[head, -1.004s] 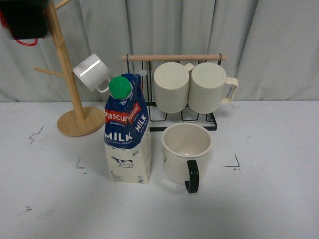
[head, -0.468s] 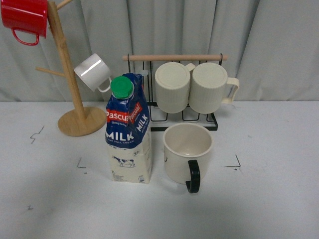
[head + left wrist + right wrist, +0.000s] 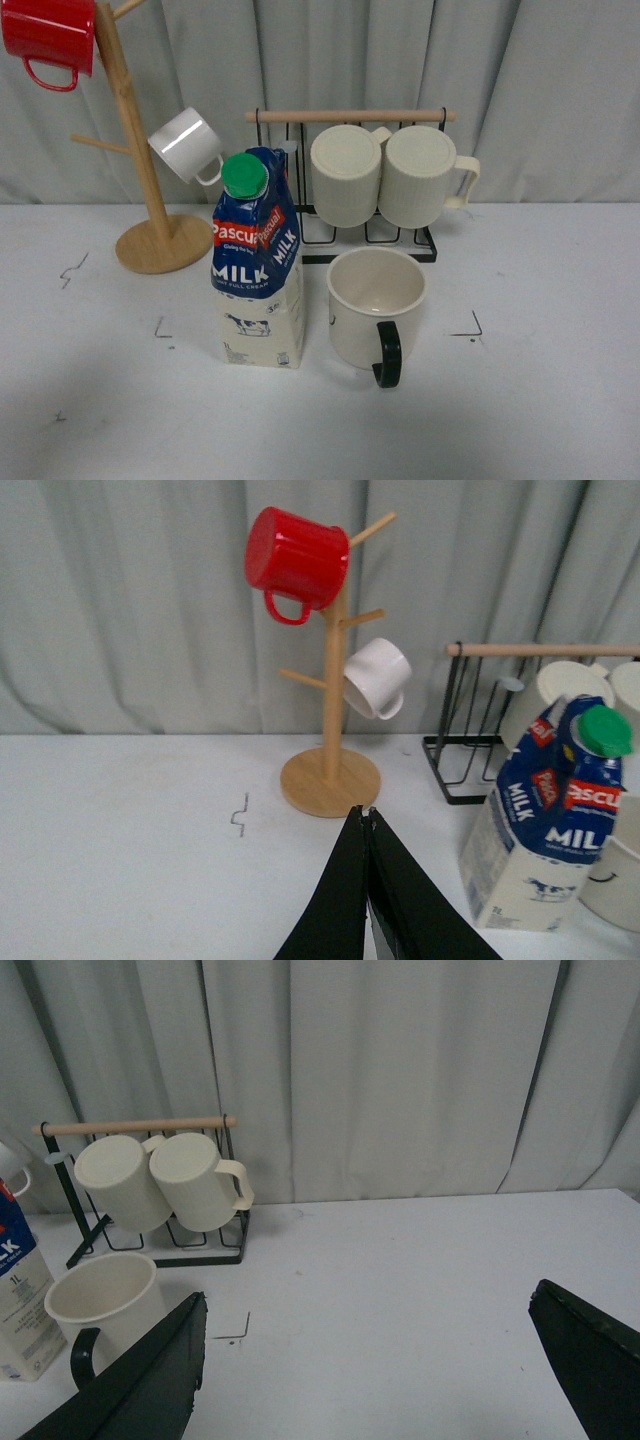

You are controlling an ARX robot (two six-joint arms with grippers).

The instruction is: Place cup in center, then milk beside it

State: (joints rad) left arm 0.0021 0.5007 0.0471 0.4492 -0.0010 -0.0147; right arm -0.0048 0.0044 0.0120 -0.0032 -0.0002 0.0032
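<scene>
We see milk [image 3: 257,262] upright just beside cup [image 3: 375,307]; left gripper [image 3: 369,815] fingers pressed together, right gripper [image 3: 370,1360] spread, both empty.

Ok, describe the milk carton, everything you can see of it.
The milk carton stands upright on the white table, just left of the cup, with a narrow gap between them. It looks like coated cardboard: blue gabled top with red "Pascual" labels and white "MILK", cream lower part with a small cow drawing, and a round green cap, closed. No gripper touches it; only the table supports it.
</scene>
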